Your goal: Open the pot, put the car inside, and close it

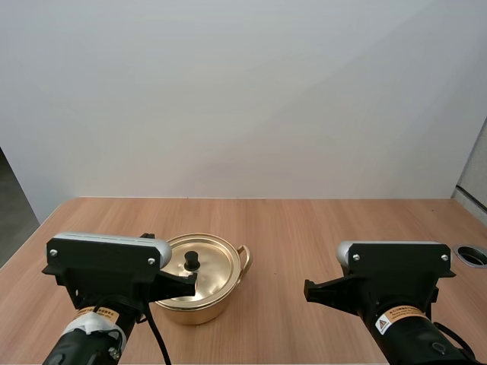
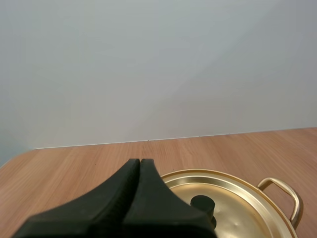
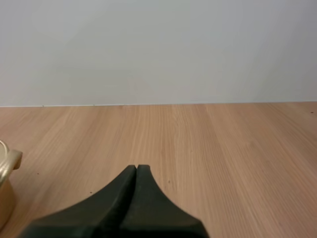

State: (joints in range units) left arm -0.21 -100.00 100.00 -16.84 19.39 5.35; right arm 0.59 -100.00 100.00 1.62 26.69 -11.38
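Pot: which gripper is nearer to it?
The left gripper, its shut jaws at the pot's lid; the right gripper stands apart over bare table.

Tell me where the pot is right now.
High view: the pot, lid on, sits left of the centre of the table, right by the tip of the left end effector.

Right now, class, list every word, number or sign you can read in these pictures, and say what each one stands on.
Orange label on the left arm: print too small to read.
Orange label on the right arm: a warning triangle; print too small to read.
Pot: no lettering seen.
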